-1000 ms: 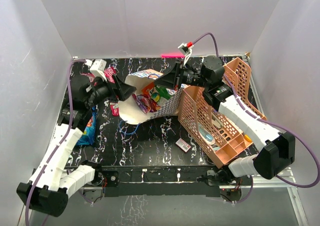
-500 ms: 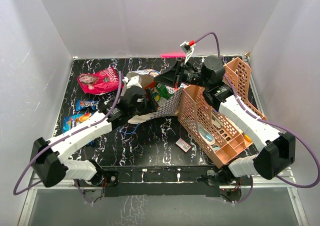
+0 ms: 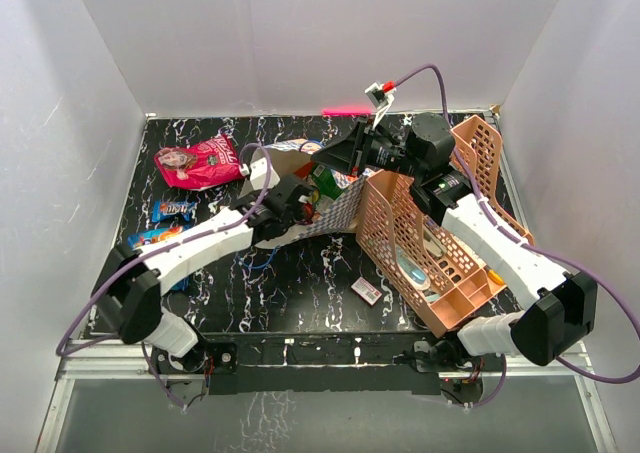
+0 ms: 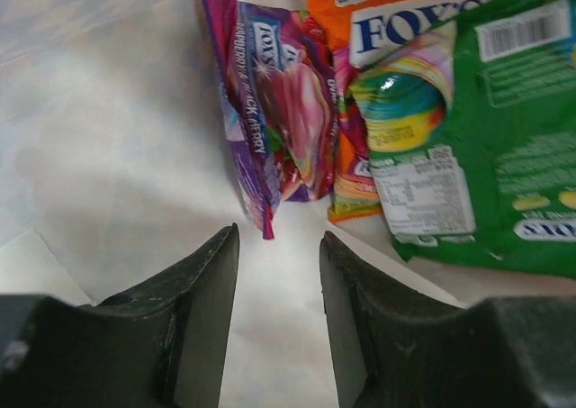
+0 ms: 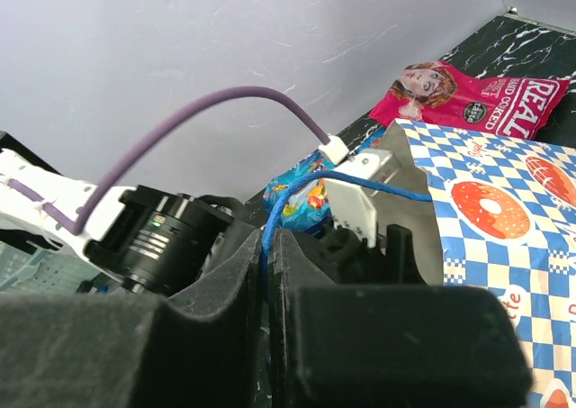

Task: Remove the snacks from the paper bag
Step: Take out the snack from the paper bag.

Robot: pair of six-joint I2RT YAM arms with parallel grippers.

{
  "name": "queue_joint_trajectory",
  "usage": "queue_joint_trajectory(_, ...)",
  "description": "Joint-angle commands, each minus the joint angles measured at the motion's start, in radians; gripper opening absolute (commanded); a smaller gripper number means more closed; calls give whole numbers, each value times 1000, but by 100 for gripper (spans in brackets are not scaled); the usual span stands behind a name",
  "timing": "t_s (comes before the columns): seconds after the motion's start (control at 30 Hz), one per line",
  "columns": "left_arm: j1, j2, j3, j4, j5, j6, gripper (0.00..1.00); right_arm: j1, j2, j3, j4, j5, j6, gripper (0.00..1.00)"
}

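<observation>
Has swung the left gripper (image 4: 279,237) from above the left edge of the paper bag (image 3: 340,211) into its mouth since a second ago, and pushed further in than half a second ago. Holds its jaws parted over the bag's white inside, gripping nothing, with the lower corner of the purple packet (image 4: 279,111) just ahead of the gap. Shows deeper in the bag an orange packet (image 4: 405,12) and, overlapping it, a green packet (image 4: 486,138).

Leaves uncovered, to the left of the bag and apart from it, the pink-red bag (image 3: 198,161), mostly hidden by the arm a second ago. Nearer, also left of the bag: a small blue pack (image 3: 175,210) and the blue chip bag (image 3: 150,239), beside the left arm.

Keeps the right gripper (image 5: 268,246) where it was, at the bag's far rim, clamped shut on the blue cord handle (image 5: 267,219). Against the bag's right side, touching it, the peach rack (image 3: 400,235). In front of the bag, apart from it, the small white-pink box (image 3: 366,291). Both unmoved.
</observation>
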Motion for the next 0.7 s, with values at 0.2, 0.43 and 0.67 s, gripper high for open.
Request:
queue_joint_trajectory(0.2, 14, 126, 65, -40, -211, -62, 49, 10, -48, 48, 55, 0, -2, 8)
queue_joint_trajectory(0.43, 45, 163, 50, 79, -258, 39, 55, 10, -55, 49, 37, 8, -16, 8)
queue_joint_trajectory(0.67, 60, 233, 23, 250, -259, 158, 55, 10, -55, 55, 32, 7, -21, 8)
